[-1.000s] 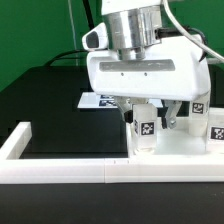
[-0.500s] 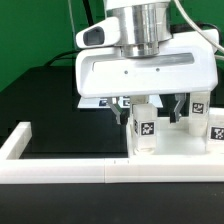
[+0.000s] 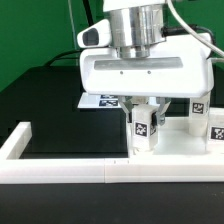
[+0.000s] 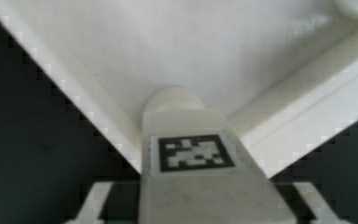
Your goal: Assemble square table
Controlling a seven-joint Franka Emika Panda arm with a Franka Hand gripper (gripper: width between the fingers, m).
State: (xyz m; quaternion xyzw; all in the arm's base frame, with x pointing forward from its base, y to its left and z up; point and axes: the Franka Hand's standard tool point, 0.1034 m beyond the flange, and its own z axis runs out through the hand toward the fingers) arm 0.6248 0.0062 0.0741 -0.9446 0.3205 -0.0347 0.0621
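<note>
The square table top [image 3: 178, 146] is a white tray lying at the exterior view's right, and it fills the background of the wrist view [image 4: 140, 50]. A white leg block [image 3: 143, 128] with a black-and-white tag stands on its near corner, leaning slightly. My gripper [image 3: 144, 112] hangs straight over this leg with one finger on each side. In the wrist view the leg [image 4: 195, 150] sits between the fingers [image 4: 105, 200], with a thin dark strip on each side. The jaws are closed on it. Two more tagged legs [image 3: 199, 114] stand at the right.
A long white border rail [image 3: 60, 172] runs along the front and up the exterior view's left side. The marker board [image 3: 99, 101] lies on the black table behind the gripper. Green backdrop behind.
The hand has stayed over the leg. Its fingers stand closer to the leg than half a second ago. The leg's tag sits at about the same height and leans.
</note>
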